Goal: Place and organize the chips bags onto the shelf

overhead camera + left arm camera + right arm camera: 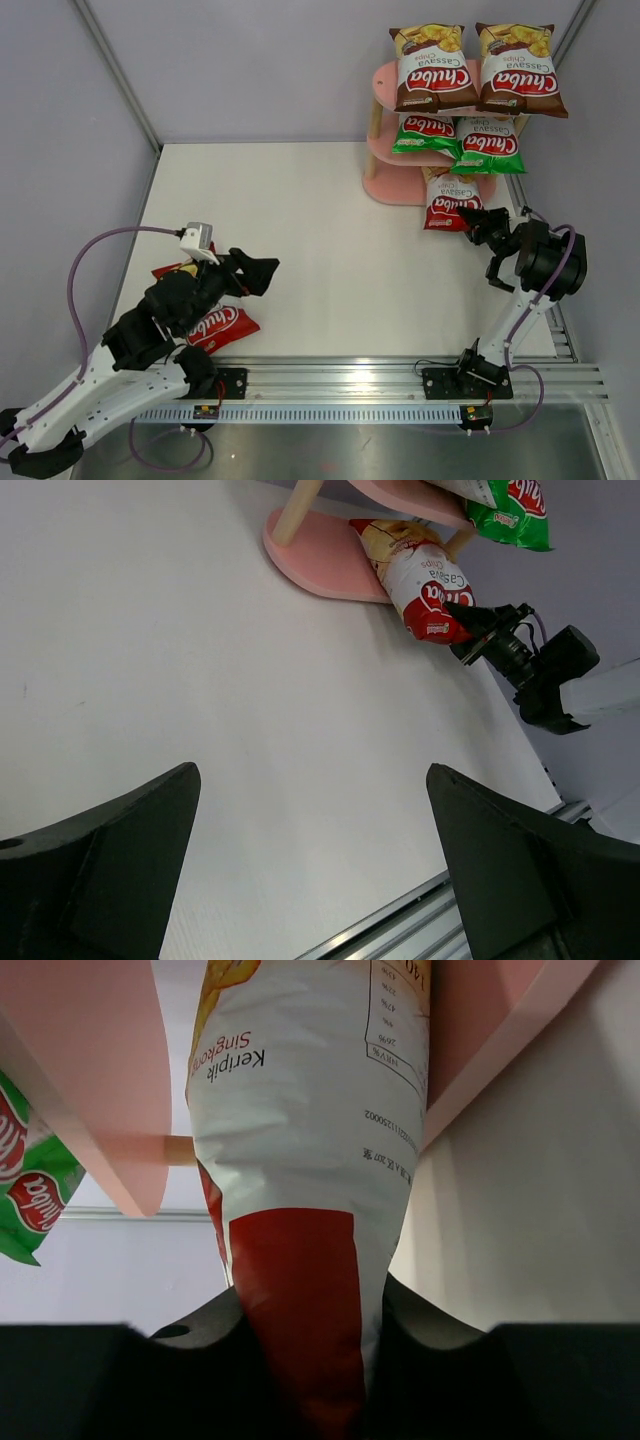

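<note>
Closest to the right wrist camera, the matte black fingers of the right gripper [310, 1360] are seen pressed against both faces of a red bag [300, 1280]. Its glossy film is pinched flat at the red end and swells above into a white printed panel. That bag is laid on the lowest pink board of the shelf [385, 187], and its clamped end juts out past the board's edge above the desk [330, 250], a smooth white surface. The shelf is built of oval pink boards carried on light wooden posts. On its top board two brown bags [432, 70] [517, 68] are set side by side, their shiny faces marked with a white band and pictured yellow chips. On the middle board two green bags [424, 135] [487, 145] are laid likewise, hanging a little over the front edge. At the near left of the desk a second red bag [222, 325] is found lying flat, largely covered by the left arm. The left gripper [315, 880] is held with its black, wedge-shaped fingers spread wide, and only bare desk is seen between them. Whether the arm rests on the bag beneath it cannot be told from overhead. Along the near edge, a ribbed aluminium rail [400, 380] is seen under both arm bases.
</note>
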`<state>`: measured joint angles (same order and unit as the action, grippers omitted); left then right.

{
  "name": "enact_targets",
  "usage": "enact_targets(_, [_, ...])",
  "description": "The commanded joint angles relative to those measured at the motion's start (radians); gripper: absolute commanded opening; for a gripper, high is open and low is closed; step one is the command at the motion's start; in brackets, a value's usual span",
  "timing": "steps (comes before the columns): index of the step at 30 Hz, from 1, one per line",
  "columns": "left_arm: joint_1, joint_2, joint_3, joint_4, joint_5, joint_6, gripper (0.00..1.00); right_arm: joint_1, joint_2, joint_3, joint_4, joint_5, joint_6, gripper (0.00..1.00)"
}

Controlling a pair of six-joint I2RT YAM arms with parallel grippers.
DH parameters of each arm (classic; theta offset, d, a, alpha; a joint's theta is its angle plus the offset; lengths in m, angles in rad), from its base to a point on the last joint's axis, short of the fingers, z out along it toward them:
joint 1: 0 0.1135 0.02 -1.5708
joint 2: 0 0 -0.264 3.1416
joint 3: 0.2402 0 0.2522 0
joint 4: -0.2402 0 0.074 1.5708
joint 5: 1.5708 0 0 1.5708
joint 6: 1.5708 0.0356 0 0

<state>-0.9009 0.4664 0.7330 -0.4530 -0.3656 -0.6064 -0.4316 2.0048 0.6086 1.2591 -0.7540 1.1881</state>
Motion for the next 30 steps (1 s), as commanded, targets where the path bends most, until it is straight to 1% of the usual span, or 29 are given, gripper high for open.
enact_targets(1, [0.002, -0.025, 0.066, -0.091, 0.013, 0.083, 0.99, -0.015, 0.044, 0.080, 0.154, -0.036, 0.019, 0.39])
enact_targets(5, [0.002, -0.052, 0.071, -0.128, -0.001, 0.100, 0.99, -0.029, 0.068, 0.152, 0.053, -0.031, -0.004, 0.40])
enact_targets(6, [0.002, -0.055, 0.071, -0.134, -0.004, 0.102, 0.99, -0.030, 0.071, 0.167, -0.017, -0.027, -0.013, 0.40])
enact_targets(7, [0.002, -0.058, 0.069, -0.136, -0.007, 0.105, 0.99, -0.032, 0.080, 0.184, -0.047, -0.022, -0.021, 0.41])
enact_targets(9, [0.002, -0.066, 0.068, -0.144, -0.012, 0.108, 0.99, -0.033, 0.094, 0.229, -0.098, -0.021, -0.031, 0.40])
enact_targets(12, [0.002, -0.068, 0.078, -0.161, -0.022, 0.112, 0.99, -0.047, 0.117, 0.278, -0.159, -0.025, -0.033, 0.43])
enact_targets(16, [0.002, -0.072, 0.089, -0.182, -0.032, 0.117, 0.99, -0.064, 0.158, 0.312, -0.185, -0.036, -0.027, 0.45])
enact_targets(18, [0.002, -0.072, 0.092, -0.185, -0.035, 0.123, 0.99, -0.067, 0.167, 0.321, -0.213, -0.024, -0.030, 0.45])
enact_targets(24, [0.002, -0.071, 0.091, -0.191, -0.042, 0.122, 0.99, -0.067, 0.213, 0.368, -0.220, 0.004, -0.010, 0.44])
enact_targets(30, [0.002, -0.074, 0.085, -0.196, -0.055, 0.115, 0.99, -0.065, 0.250, 0.431, -0.251, 0.018, 0.013, 0.46])
